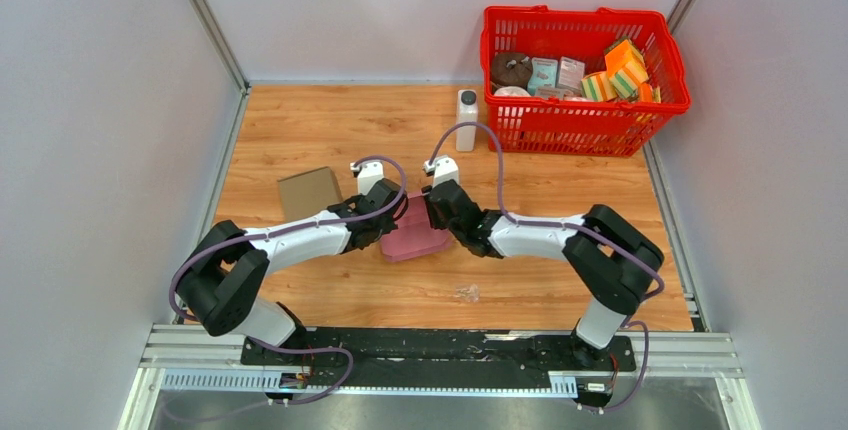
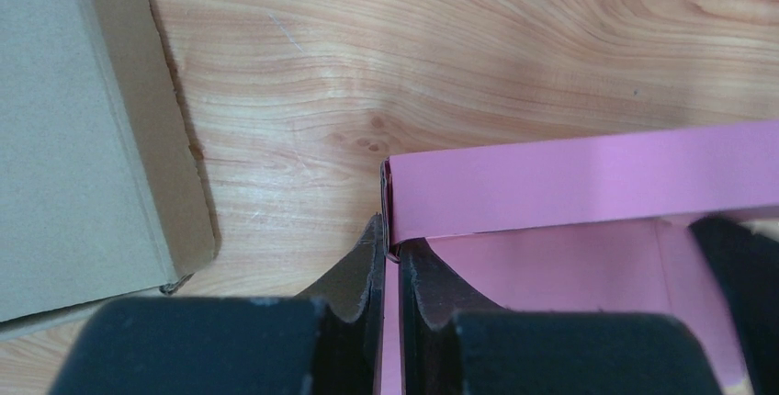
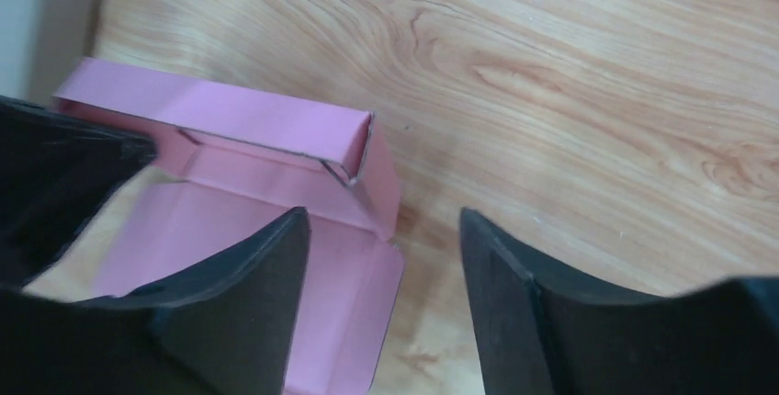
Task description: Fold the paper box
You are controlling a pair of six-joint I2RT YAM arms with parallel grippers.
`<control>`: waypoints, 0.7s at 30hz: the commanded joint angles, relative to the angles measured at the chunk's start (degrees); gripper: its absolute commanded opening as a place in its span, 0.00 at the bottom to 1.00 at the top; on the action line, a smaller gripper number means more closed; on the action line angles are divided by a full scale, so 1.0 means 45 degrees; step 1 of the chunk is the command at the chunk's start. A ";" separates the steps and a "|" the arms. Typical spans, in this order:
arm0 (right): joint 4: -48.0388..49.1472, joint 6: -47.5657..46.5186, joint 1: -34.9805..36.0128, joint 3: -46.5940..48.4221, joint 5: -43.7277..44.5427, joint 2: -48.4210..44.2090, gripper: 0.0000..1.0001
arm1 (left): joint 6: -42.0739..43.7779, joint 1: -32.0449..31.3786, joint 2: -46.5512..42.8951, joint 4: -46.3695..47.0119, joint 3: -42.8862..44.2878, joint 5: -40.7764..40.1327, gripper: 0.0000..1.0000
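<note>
Though half-hidden, the smooth pink box [image 1: 415, 240] seems rectangular.

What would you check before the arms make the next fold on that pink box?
1. Left gripper pinching a wall of the pink box: ok.
2. Right gripper open, holding nothing: ok.
3. Box's side wall lined up inside that open gap: ok.
4. Far wall standing up: ok.
5. Brown box apart from the pink box: ok.
6. Near wall folded: cannot tell, hidden by the grippers.
</note>
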 commanded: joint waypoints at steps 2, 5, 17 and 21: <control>-0.2539 0.0834 -0.0932 -0.0285 -0.4468 -0.2392 0.81 | 0.0047 0.0255 -0.0162 -0.0427 -0.0220 0.0490 0.00; -0.4027 0.2099 -0.2139 -0.0324 -0.7080 -0.2493 0.88 | 0.0164 0.0295 -0.0220 -0.0427 -0.0220 0.0783 0.00; 0.2784 -0.0664 -0.2263 -0.2162 -0.6198 -0.1968 0.51 | 0.0437 0.0334 -0.0045 -0.0426 -0.0122 0.1174 0.00; 0.3119 -0.1662 -0.2283 -0.1285 -0.5806 -0.0778 0.53 | 0.0476 0.0334 -0.0259 -0.0427 -0.0259 0.1175 0.00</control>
